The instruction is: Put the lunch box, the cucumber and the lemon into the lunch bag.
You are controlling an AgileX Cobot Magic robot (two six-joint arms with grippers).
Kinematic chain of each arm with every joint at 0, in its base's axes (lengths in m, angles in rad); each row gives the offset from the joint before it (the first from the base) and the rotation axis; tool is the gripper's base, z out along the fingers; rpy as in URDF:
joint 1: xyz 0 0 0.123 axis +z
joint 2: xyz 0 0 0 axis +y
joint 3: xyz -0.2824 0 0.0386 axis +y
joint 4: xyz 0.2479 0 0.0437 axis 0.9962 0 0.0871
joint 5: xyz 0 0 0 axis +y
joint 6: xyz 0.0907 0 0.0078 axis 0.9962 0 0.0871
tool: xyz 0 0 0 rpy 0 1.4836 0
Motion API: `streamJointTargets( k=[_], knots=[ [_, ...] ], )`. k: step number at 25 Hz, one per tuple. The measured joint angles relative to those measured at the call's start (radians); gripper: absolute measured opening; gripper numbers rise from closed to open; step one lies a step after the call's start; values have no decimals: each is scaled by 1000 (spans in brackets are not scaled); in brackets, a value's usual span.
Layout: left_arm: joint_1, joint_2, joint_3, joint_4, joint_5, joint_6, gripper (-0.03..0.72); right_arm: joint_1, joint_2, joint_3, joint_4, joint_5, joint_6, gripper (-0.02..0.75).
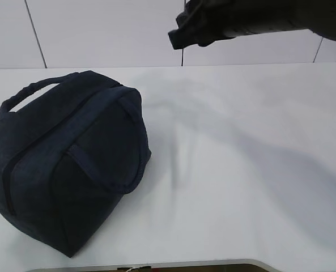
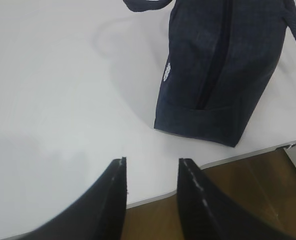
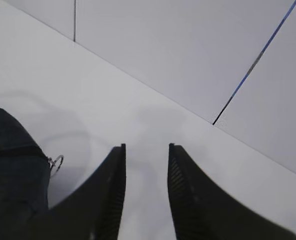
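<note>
Showing a zipped-up lunch bag [image 1: 66, 164] near the front left corner of a white table [image 1: 241, 170], with no lunch box, cucumber or lemon anywhere in sight. Judging from that, either packed already and closed, or nothing started; impossible to tell which, since the inside is hidden. Soft, boxy, dark navy woven fabric, rounded at the top, with two padded strap handles and a dark zipper line down the side; a small metal ring pull [image 3: 56, 162] dangling at its end. Smooth, matte tabletop, pale panelled wall behind. Left gripper [image 2: 151, 175] hovering over the table's front edge, jaws parted and empty. Right gripper [image 3: 145, 160] raised near the far edge, likewise parted, grasping nothing.
</note>
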State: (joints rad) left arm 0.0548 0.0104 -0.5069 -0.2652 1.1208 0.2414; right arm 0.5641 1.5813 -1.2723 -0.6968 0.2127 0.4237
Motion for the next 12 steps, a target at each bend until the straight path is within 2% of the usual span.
streamJointTargets(
  k=[6, 9, 12],
  knots=[
    [0, 0, 0, 0, 0, 0, 242, 2, 0, 0, 323, 49, -318, 247],
    [0, 0, 0, 0, 0, 0, 242, 2, -1, 0, 404, 97, -397, 247],
    [0, 0, 0, 0, 0, 0, 242, 2, -7, 0, 423, 121, -424, 247]
  ],
)
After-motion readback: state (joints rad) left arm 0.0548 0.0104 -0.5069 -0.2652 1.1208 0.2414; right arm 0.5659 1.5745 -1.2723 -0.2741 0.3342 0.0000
